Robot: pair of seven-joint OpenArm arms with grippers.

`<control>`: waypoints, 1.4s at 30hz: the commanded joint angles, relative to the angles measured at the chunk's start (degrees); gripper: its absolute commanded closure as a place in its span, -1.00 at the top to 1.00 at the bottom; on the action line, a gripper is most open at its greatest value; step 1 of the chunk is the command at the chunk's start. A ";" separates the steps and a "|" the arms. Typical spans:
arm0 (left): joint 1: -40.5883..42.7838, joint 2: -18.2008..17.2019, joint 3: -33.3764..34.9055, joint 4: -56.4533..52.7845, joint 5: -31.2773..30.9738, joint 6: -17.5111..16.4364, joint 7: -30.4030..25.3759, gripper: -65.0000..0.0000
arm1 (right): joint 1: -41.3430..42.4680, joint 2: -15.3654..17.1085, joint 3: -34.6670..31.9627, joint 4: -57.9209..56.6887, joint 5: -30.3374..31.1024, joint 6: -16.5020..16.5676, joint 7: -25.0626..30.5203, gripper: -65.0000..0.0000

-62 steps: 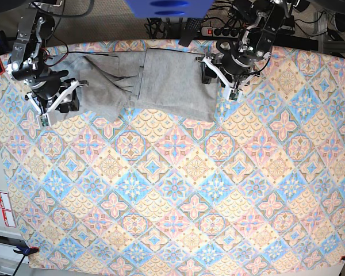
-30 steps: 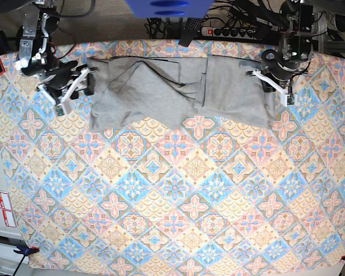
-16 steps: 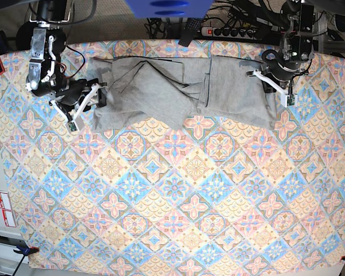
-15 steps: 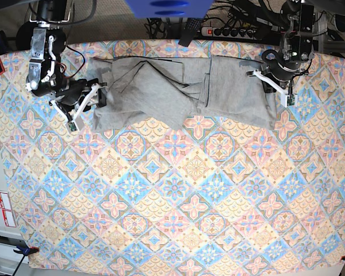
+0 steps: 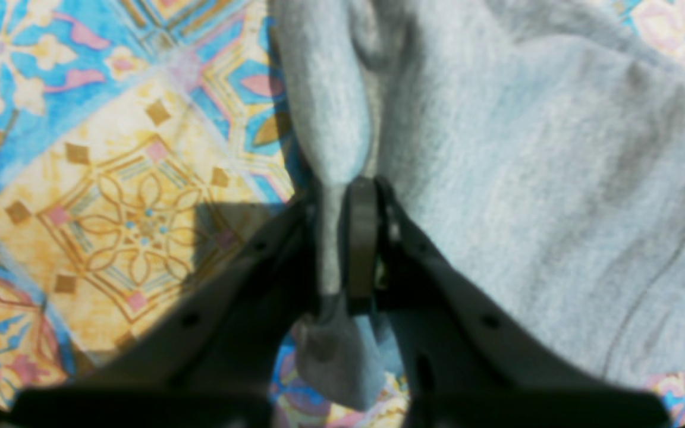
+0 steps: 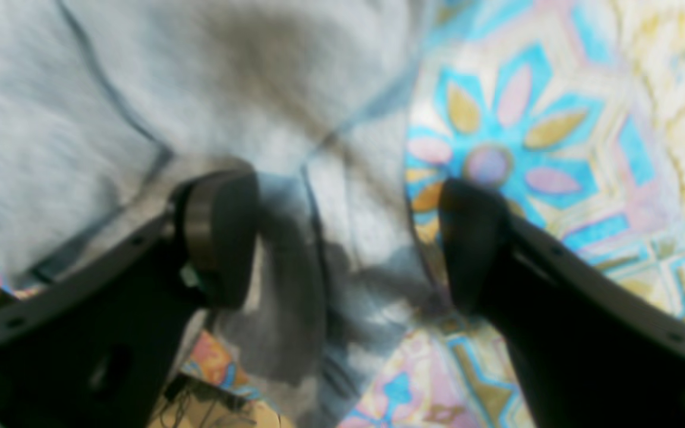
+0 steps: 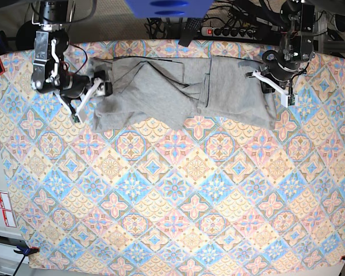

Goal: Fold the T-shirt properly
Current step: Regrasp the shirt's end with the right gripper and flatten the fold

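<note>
Grey heather cotton T-shirt [image 7: 184, 95] lies long axis between my arms; left jaws pinch its edge, right jaws wide over opposite edge.

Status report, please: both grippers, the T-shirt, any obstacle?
Left gripper shut on T-shirt edge. Right gripper open over its other end. T-shirt crumpled on tablecloth. No obstacle seen.

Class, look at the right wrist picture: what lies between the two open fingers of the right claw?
In the right wrist view, the right claw stands open over an edge of the heather-grey cotton T-shirt; grey cloth and a strip of diamond-patterned tablecloth lie between.
</note>
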 commanded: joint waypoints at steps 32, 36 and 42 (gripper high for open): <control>-0.08 -0.49 -0.41 1.01 -0.39 -0.12 -0.87 -1.00 | 1.62 -1.90 -5.45 -3.13 9.17 8.33 1.38 -0.04; -0.08 -0.49 -0.59 1.01 -0.39 -0.12 -0.87 -1.00 | 1.71 -1.90 -5.10 -3.92 9.08 8.33 1.56 -0.46; -0.08 -0.49 -0.67 1.01 -0.39 -0.12 -0.87 -1.00 | 1.71 -1.90 -1.15 -4.19 8.99 8.33 3.58 -1.00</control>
